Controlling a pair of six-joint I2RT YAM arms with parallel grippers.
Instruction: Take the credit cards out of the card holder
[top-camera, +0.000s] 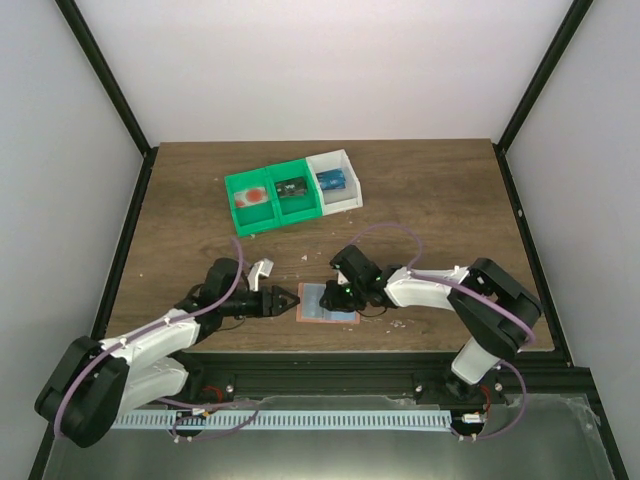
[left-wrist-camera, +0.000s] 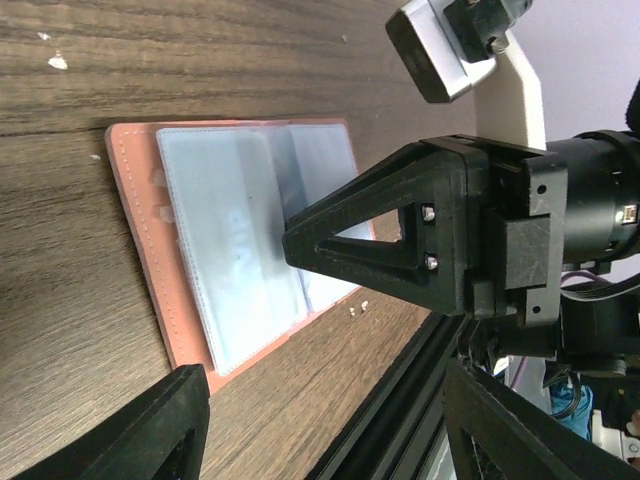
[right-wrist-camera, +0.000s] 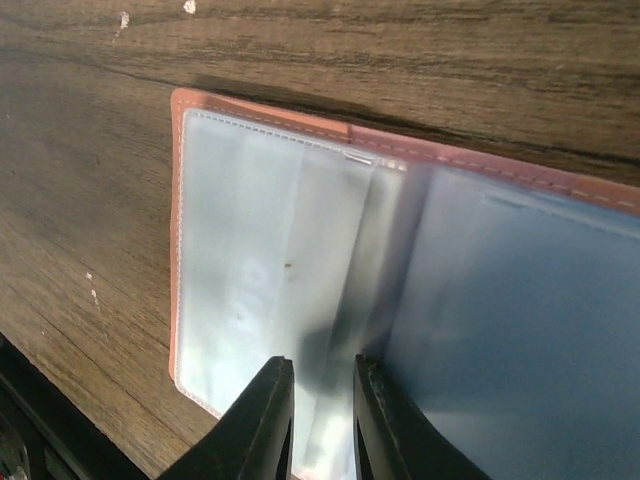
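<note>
The card holder (top-camera: 318, 308) lies open near the table's front edge, salmon-pink outside with a pale blue inner face (right-wrist-camera: 250, 230) and clear sleeves (left-wrist-camera: 225, 230). I see no card in the sleeves that show. My right gripper (top-camera: 335, 295) hovers low over its centre fold, the fingers (right-wrist-camera: 270, 420) a narrow gap apart with nothing between them (right-wrist-camera: 322, 362). My left gripper (top-camera: 288, 300) sits just left of the holder, wide open (left-wrist-camera: 330, 440) and empty. Of the credit cards, a blue one (top-camera: 331, 180) lies in the white bin and a dark one (top-camera: 291, 188) in a green bin.
Three joined bins stand at the back: two green (top-camera: 245, 210) and one white (top-camera: 352, 190). The leftmost green one holds a red and white item (top-camera: 252, 197). The black frame rail (top-camera: 330, 358) runs just in front of the holder. Small crumbs (left-wrist-camera: 358, 308) lie beside it.
</note>
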